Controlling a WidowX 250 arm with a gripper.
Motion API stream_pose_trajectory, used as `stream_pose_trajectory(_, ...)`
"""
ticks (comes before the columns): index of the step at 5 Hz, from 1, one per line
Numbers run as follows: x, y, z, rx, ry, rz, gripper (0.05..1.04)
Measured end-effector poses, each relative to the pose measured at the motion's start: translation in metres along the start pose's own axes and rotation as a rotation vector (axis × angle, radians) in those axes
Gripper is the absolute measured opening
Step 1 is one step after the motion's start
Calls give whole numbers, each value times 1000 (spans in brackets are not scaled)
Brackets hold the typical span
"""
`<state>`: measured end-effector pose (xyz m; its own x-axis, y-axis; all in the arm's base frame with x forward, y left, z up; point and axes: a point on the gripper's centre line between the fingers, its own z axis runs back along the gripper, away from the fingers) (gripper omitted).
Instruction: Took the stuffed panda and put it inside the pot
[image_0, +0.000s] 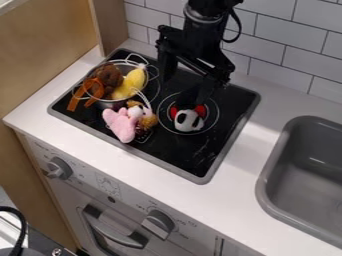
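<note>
The stuffed panda (189, 121) lies on a burner ring, apart from the pot (109, 104), leaving room for a grasp. The end effector (184, 90) hangs just above with fingers parted, presumably to straddle it. The pot holds a yellow plush (131, 83) and a brown plush (109, 76), so the panda probably needs lowering on top.

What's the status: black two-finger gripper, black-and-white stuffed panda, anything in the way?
Gripper open over panda. Panda on flat black stovetop, outside round metal pot. Brown plush toy and yellow plush toy in pot; may crowd the drop.
</note>
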<state>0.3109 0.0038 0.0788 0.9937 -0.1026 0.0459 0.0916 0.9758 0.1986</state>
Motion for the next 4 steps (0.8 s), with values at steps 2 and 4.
stream_pose_trajectory(2, 4, 2, -24, -9, 11, -25, 1003)
stream_pose_trajectory(4, 12, 3, -27, -1, 20, 1, 1003)
